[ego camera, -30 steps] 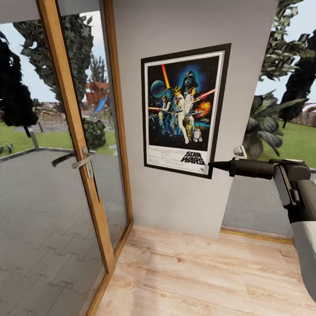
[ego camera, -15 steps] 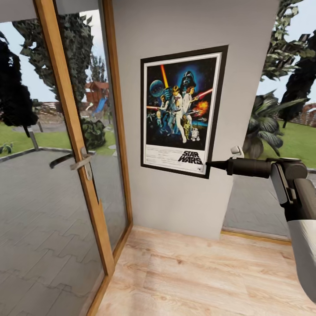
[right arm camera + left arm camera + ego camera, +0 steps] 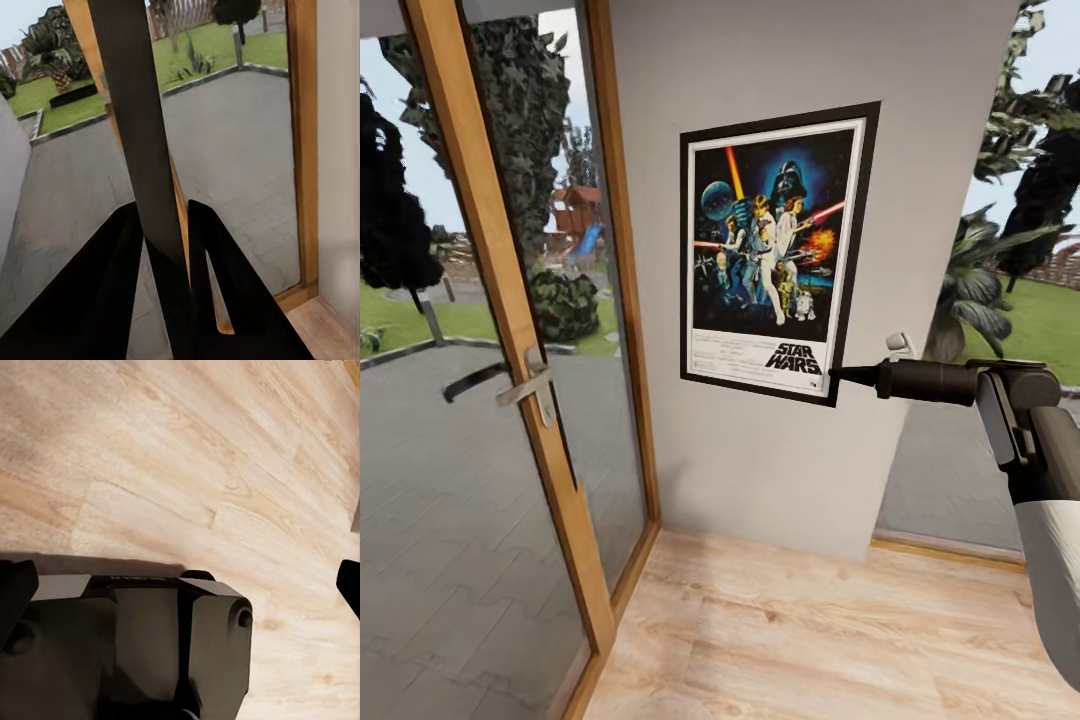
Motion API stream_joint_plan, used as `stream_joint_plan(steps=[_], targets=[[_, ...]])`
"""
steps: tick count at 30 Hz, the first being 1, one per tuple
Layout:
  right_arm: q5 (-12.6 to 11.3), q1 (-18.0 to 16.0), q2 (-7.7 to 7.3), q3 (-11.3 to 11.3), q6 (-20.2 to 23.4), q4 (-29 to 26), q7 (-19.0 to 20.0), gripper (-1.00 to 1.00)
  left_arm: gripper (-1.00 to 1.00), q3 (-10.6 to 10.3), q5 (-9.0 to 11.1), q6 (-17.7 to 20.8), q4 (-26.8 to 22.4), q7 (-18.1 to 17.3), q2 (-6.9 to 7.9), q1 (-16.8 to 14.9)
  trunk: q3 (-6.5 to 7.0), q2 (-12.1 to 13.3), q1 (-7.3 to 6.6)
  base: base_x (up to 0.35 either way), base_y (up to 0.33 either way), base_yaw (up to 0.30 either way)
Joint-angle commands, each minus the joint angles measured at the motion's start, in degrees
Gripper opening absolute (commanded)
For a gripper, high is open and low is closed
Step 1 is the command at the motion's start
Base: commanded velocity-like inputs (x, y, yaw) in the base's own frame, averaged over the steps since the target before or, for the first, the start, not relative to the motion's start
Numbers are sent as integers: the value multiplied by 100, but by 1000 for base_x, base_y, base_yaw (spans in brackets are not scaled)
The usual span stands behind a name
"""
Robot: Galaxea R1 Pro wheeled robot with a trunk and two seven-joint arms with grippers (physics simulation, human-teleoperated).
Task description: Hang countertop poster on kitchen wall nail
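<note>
The right gripper [image 3: 838, 375] is clamped on the lower right corner of the poster [image 3: 775, 250]; in the right wrist view its two fingers [image 3: 120, 262] are seen pressed against the thin black edge of the poster [image 3: 142, 142], with hardly any gap left. The poster is held upright in the air in front of the grey wall [image 3: 760, 60], between the glass door [image 3: 510, 330] on the left and the window on the right. It is not hooked on a nail, and no nail can be made out.

If the grip were released before the top edge is caught, the poster would probably drop to the wooden floor [image 3: 810, 640]. A pinch at one corner could also let it tilt.

The left gripper's [image 3: 180, 585] state cannot be told; it is pointed at the floor.
</note>
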Motion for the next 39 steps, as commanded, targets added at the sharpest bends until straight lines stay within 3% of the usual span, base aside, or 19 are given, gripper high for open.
stream_joint_plan(steps=[1,12,23,24,30,39], targets=[[-23,-2,-1,-1,40,2,13,-100,100,-30,61,59,-4,-17,3,0,-2,-4,3,108,0,0],[-23,-2,1,-2,39,-23,13,-100,100,-21,61,59,-2,-17,3,0,-2,-4,3,234,0,0],[-23,-10,0,0,54,-33,19,-100,100,-12,74,67,1,-8,3,0,-2,-4,3,21,0,0],[-23,-11,0,-1,56,-33,21,-100,100,-10,174,67,5,-14,8,0,-2,-4,3,0,0,0],[-23,-11,-2,0,57,-33,18,-100,100,-18,219,68,0,-16,12,0,-2,-4,3,1,0,0],[-23,-19,-1,3,55,-33,14,-100,100,-19,219,68,-2,-17,12,0,-2,-4,3,300,0,0]])
